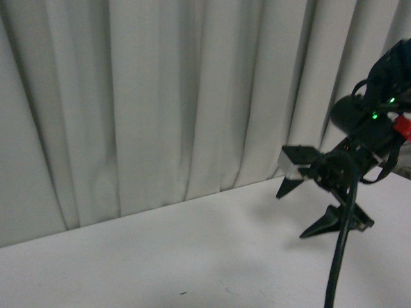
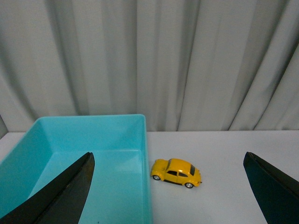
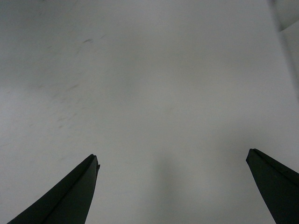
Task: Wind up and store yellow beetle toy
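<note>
1. Hanging across the whole back of the front view, a pale grey pleated fabric curtain (image 1: 160, 96) meets a plain white tabletop (image 1: 160, 256). The black right pincer (image 1: 290, 217) hovers above the tabletop at the right, jaws spread wide, with a dark cable (image 1: 340, 250) drooping beside it.
2. Left wrist view: the left pincer (image 2: 168, 154) is wide apart and holds nothing. Between its fingers, the small glossy yellow beetle toy (image 2: 176, 172) stands on its wheels on the tabletop. It is just beside the outer wall of an open turquoise plastic box (image 2: 93, 128), with the curtain behind.
3. Right wrist view: the right pincer, wide and empty, faces the tabletop, which shows faint scuff marks (image 3: 70, 88).
</note>
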You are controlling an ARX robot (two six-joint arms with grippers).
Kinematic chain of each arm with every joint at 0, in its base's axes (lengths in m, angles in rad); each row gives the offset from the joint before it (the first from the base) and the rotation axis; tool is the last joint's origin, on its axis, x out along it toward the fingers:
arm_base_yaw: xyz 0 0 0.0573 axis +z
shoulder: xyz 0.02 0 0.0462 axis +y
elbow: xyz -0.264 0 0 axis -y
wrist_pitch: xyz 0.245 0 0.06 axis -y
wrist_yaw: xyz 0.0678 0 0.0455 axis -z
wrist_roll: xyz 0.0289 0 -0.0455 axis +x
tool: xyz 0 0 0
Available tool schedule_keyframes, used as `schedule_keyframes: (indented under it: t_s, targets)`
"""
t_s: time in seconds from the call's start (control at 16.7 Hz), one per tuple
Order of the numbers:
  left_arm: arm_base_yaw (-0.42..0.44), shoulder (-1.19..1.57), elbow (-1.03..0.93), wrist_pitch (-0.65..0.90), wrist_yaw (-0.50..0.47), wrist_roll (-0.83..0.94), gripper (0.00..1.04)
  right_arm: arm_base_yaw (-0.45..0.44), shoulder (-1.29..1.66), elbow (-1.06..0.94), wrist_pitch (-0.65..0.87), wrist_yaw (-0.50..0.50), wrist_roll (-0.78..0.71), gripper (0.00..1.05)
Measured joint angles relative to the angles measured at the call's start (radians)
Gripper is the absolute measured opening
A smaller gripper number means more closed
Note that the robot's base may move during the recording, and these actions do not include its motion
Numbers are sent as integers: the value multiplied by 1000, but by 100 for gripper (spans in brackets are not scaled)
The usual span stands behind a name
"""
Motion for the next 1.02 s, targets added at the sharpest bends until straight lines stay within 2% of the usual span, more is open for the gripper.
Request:
schedule_keyframes:
  t_s: [0.24, 0.42, 0.48, 0.54, 0.6, 0.66, 0.72, 0.84, 0.96, 1.02]
  targets:
    - [0, 0, 0, 0, 0, 0, 98, 33, -115, 108, -18, -78, -1, 98]
    - [0, 0, 0, 0, 0, 0, 98, 52, -175, 111, -22, -104, -1, 98]
    - [0, 0, 0, 0, 0, 0, 98, 83, -248, 13, 244, -48, 101, 94]
    - [0, 0, 0, 0, 1, 0, 98, 119, -368, -195, 621, 165, 332, 83]
    - [0, 0, 0, 0, 0, 0, 98, 163, -491, -418, 927, 302, 616, 72]
    - [0, 0, 0, 0, 0, 0, 98, 199, -593, -597, 1185, 393, 898, 61]
    - [0, 0, 0, 0, 0, 0, 98, 223, -686, -739, 1382, 445, 1152, 50]
    - [0, 0, 0, 0, 0, 0, 98, 240, -821, -938, 1608, 491, 1515, 29]
    - [0, 0, 0, 0, 0, 0, 98, 262, -879, -1073, 1644, 519, 1660, 7]
    - [0, 0, 0, 0, 0, 0, 98, 276, -912, -1136, 1644, 529, 1696, 2]
